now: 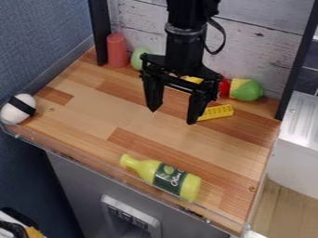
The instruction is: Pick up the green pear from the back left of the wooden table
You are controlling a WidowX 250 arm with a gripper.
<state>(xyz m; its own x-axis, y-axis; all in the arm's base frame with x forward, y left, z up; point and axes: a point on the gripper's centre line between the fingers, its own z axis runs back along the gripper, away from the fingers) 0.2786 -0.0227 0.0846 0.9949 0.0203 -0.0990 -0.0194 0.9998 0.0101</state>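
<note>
The black gripper (173, 117) hangs over the back middle of the wooden counter with its two fingers spread and nothing between them. Just right of its right finger is a yellow brick-like block (217, 112), partly behind that finger. A yellow-green bottle (162, 176) with a dark label lies on its side near the front edge, its neck toward the left. Behind the gripper, toward the right, are a red object (224, 88) and a green and yellow one (247, 89); another yellow piece (194, 80) is partly hidden by the gripper.
A red cylinder (116, 50) stands at the back left, beside a pale green rounded object (141, 58). At the left corner sits a white egg-shaped object (18, 108) with a black band. A low clear rim (112, 176) runs along the front; dark posts rise at the back corners.
</note>
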